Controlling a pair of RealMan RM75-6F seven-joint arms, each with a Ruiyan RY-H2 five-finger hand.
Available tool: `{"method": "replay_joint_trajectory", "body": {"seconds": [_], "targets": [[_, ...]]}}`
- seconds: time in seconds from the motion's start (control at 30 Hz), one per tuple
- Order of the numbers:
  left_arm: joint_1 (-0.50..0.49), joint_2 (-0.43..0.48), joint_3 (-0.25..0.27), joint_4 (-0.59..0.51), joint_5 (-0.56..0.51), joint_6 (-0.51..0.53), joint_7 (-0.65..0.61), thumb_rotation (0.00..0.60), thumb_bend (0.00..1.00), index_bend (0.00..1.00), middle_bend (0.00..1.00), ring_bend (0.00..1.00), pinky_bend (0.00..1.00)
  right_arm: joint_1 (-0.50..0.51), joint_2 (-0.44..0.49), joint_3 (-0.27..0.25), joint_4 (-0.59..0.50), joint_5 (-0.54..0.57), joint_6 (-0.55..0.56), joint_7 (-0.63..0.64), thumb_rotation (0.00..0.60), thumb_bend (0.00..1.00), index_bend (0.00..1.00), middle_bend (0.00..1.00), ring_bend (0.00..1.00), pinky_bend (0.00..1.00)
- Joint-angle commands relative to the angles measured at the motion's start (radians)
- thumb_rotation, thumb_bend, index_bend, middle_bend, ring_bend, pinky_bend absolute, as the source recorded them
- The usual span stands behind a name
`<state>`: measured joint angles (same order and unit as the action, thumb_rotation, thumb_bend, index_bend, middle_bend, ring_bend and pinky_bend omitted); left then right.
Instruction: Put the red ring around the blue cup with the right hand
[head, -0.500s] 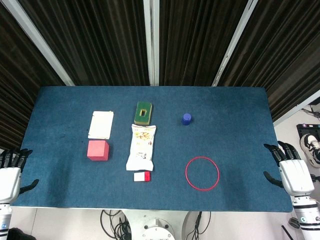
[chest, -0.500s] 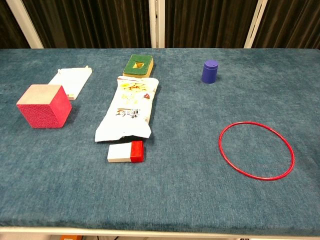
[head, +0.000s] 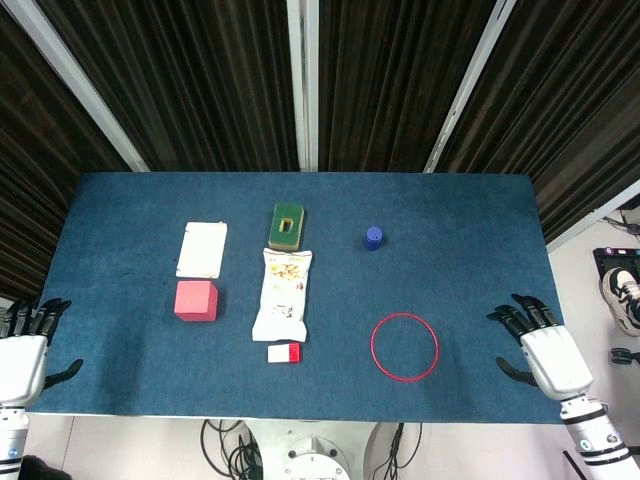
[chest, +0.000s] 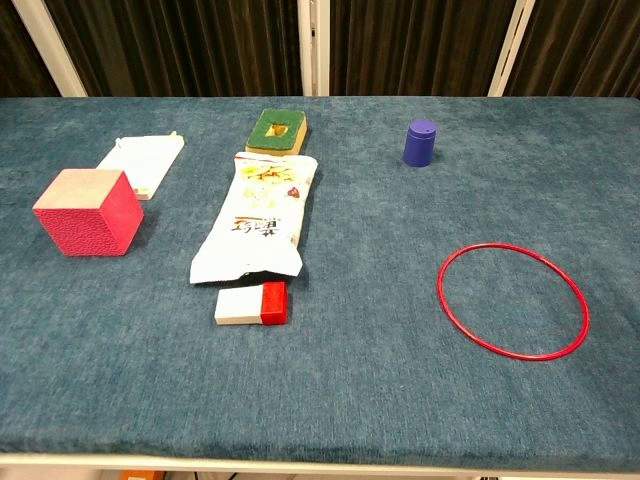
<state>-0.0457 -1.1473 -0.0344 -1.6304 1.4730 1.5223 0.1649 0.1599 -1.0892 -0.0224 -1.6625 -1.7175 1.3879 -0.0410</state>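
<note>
Approach step judged underway: right hand (head: 545, 352), fingers spread, nothing held, right of red ring (head: 404, 347). Reach and pinch reqd; blue cup (head: 373, 237) lies farther.

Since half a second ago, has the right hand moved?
Yes. In the head view the right hand has shifted inward over the table edge, toward the red ring, which lies flat, untouched.

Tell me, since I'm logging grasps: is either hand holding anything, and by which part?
Nothing is held. The right hand and left hand are both empty, and the red ring lies untouched on the table.
</note>
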Motion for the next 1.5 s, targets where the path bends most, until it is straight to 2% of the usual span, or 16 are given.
{"method": "replay_joint_trajectory", "body": {"seconds": [0.03,0.23,0.47,0.73,0.97,1.23,1.5], "targets": [[0.000,0.001,0.001,-0.001,0.001,-0.001,0.000,0.600,0.12,0.15,0.12,0.01,0.00,0.060,-0.035,-0.042,0.025,-0.046,-0.111,-0.003,0.600,0.15,0.37,0.24,0.08,0.12],[0.001,0.003,0.005,-0.005,0.005,-0.002,0.000,0.600,0.12,0.15,0.12,0.01,0.00,0.118,-0.124,-0.056,0.113,-0.070,-0.198,-0.018,0.600,0.19,0.43,0.22,0.02,0.08],[0.003,0.002,0.007,-0.001,-0.001,-0.009,-0.005,0.600,0.12,0.15,0.12,0.01,0.00,0.140,-0.212,-0.069,0.238,-0.110,-0.185,-0.017,0.600,0.24,0.48,0.20,0.00,0.00],[0.001,-0.003,0.006,0.008,-0.004,-0.016,-0.015,0.600,0.12,0.15,0.12,0.01,0.00,0.154,-0.297,-0.084,0.334,-0.135,-0.159,-0.007,0.600,0.25,0.49,0.16,0.00,0.00],[0.002,-0.003,0.006,0.015,-0.005,-0.016,-0.025,0.600,0.12,0.15,0.12,0.01,0.00,0.167,-0.338,-0.088,0.379,-0.126,-0.153,0.007,0.600,0.27,0.50,0.16,0.00,0.00],[0.005,-0.008,0.007,0.026,-0.006,-0.017,-0.036,0.600,0.12,0.15,0.12,0.01,0.00,0.173,-0.349,-0.099,0.393,-0.109,-0.157,0.013,0.600,0.31,0.55,0.16,0.00,0.00],[0.006,-0.011,0.006,0.033,-0.005,-0.015,-0.044,0.600,0.12,0.15,0.11,0.01,0.00,0.178,-0.361,-0.101,0.405,-0.096,-0.151,0.015,0.600,0.32,0.55,0.16,0.00,0.00]]}}
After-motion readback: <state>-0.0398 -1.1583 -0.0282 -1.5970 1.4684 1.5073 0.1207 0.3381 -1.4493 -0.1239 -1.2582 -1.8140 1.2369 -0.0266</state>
